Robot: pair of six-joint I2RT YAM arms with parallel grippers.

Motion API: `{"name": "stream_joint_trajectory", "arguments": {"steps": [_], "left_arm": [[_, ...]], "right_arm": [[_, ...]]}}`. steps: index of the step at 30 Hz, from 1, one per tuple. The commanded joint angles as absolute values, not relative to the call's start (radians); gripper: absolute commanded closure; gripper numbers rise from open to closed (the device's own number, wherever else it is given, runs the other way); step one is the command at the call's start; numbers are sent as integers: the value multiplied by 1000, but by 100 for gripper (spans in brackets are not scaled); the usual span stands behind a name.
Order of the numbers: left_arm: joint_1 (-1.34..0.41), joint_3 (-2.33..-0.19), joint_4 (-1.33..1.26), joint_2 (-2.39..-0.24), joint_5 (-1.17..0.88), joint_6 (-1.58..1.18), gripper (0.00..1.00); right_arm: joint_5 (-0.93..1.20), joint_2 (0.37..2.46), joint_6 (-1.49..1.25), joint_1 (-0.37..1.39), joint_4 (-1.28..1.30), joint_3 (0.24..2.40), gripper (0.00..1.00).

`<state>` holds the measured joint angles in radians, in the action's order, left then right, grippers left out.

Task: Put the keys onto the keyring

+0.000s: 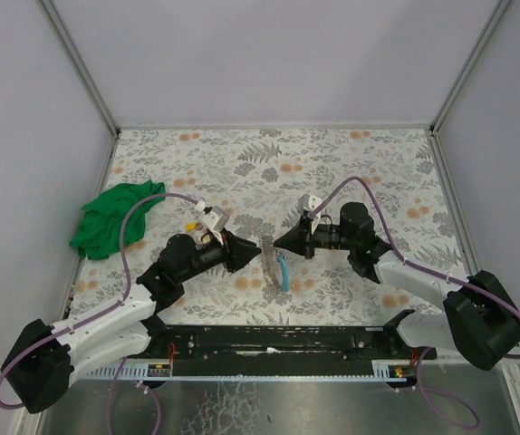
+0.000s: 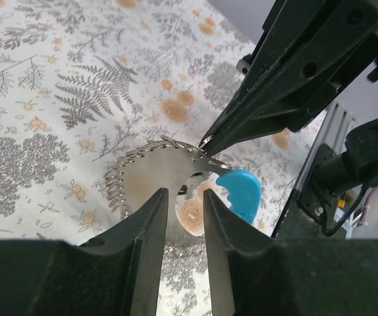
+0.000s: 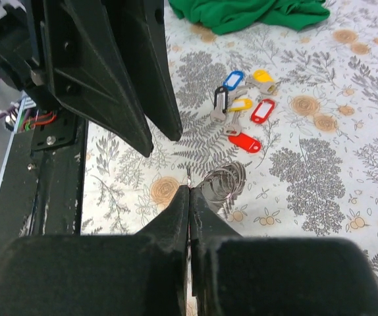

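Flowered table [image 1: 351,172], green cloth [image 1: 115,217] at its left edge. At centre, the left gripper [image 2: 184,197] is narrowly parted, facing the ring [image 2: 146,161]. The right gripper [image 3: 189,191] is pinched shut on the ring's wire. Keys [image 3: 242,108] lie loose upper middle in the right wrist view, apart from the ring.

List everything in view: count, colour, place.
keys: six; tags two red, two yellow, one blue, one black; clustered on the table between cloth and keyring
keyring: one; silver with a light-blue arc; mid-table, between the grippers
cloth: one; green; crumpled at the table's left edge
table: one; grey floral cover; under everything
left gripper: one; black; open, beside the keyring
right gripper: one; black; shut on the keyring's edge
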<state>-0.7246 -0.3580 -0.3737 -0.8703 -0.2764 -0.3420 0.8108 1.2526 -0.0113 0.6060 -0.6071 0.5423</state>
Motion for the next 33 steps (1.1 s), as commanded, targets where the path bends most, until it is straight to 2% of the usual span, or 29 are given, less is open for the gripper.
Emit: {"name": "stream_joint_trajectory", "arguments": {"steps": [1, 7, 21, 28, 33], "left_arm": [[-719, -294, -760, -887, -259, -465, 73], [-721, -257, -942, -980, -265, -546, 73], [-720, -272, -1071, -1136, -298, -612, 78], [-720, -279, -1122, -1176, -325, -617, 84], [-719, -287, -1091, -1170, -324, -569, 94]], "right_arm": [[759, 1225, -126, 607, -879, 507, 100], [757, 1241, -168, 608, -968, 479, 100], [776, 1239, -195, 607, -1011, 471, 100], [801, 1244, -211, 608, -1027, 466, 100], [826, 1246, -200, 607, -1007, 457, 100]]}}
